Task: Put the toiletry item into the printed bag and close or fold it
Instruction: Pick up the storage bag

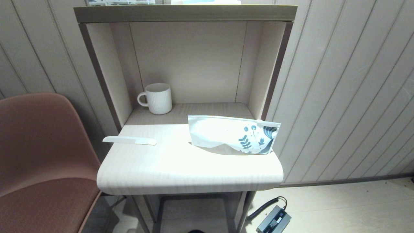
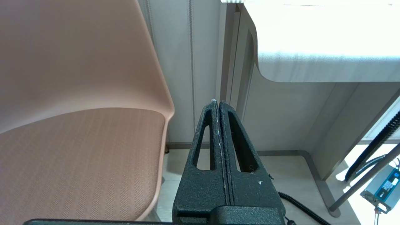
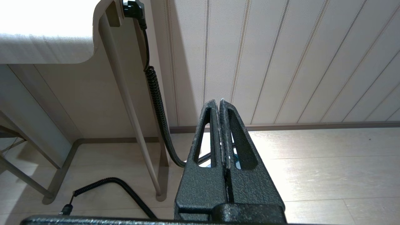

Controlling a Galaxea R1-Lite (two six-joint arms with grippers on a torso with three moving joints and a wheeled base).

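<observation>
We see the comb (image 1: 129, 140) at the desk's (image 1: 181, 168) left edge, the printed bag (image 1: 233, 134) at its right edge, and the left gripper (image 2: 217, 102) and right gripper (image 3: 218, 101) pinched closed, empty, below.

On the desk (image 1: 181, 168) you have the comb (image 1: 129, 140) at the left edge, the bag (image 1: 231, 134) well apart on the right, and the mug (image 1: 157, 98) behind, in the alcove's left corner.

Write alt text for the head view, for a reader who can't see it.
A white comb lies at the left edge of a pale desk, apart from a leaf-printed white pouch on the right. A white ribbed mug stands in the shelf recess behind; a brown chair sits left. No arms in view.
</observation>
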